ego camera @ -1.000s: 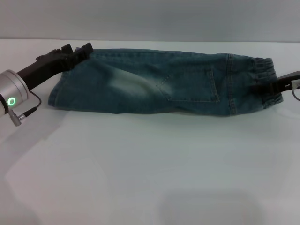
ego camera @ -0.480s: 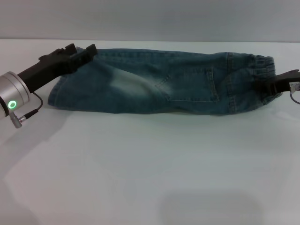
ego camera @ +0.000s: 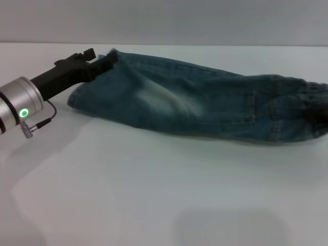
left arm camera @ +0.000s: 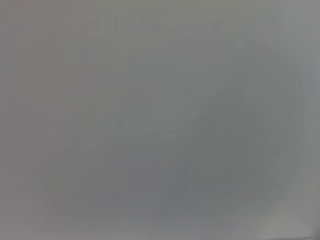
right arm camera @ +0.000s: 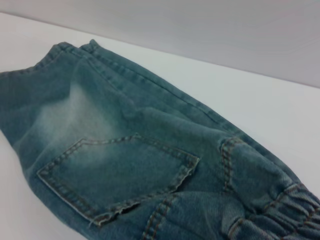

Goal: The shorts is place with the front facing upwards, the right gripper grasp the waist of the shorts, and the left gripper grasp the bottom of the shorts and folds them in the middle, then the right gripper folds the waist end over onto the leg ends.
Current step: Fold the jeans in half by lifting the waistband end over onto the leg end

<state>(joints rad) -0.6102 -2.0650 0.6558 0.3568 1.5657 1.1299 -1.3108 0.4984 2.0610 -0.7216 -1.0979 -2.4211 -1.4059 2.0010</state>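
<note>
The blue denim shorts [ego camera: 205,105] lie folded lengthwise across the white table [ego camera: 154,195], back pocket [right arm camera: 120,172] upward. In the head view my left gripper [ego camera: 105,60] is at the far left, open. The elastic waist [ego camera: 307,102] reaches the picture's right edge, where only a dark bit of my right gripper [ego camera: 323,117] shows over the cloth, holding the waist. The right wrist view looks along the shorts from the waist [right arm camera: 280,210] toward the leg end [right arm camera: 60,50]. The left wrist view shows only plain grey.
The table's far edge [ego camera: 215,45] meets a grey wall just behind the shorts. Bare white tabletop spreads in front of them.
Both grippers have shifted to the right with the shorts. The waist end has slid right and toward me to the picture's edge, and the leg end has moved right, so the shorts now lie slanted.
</note>
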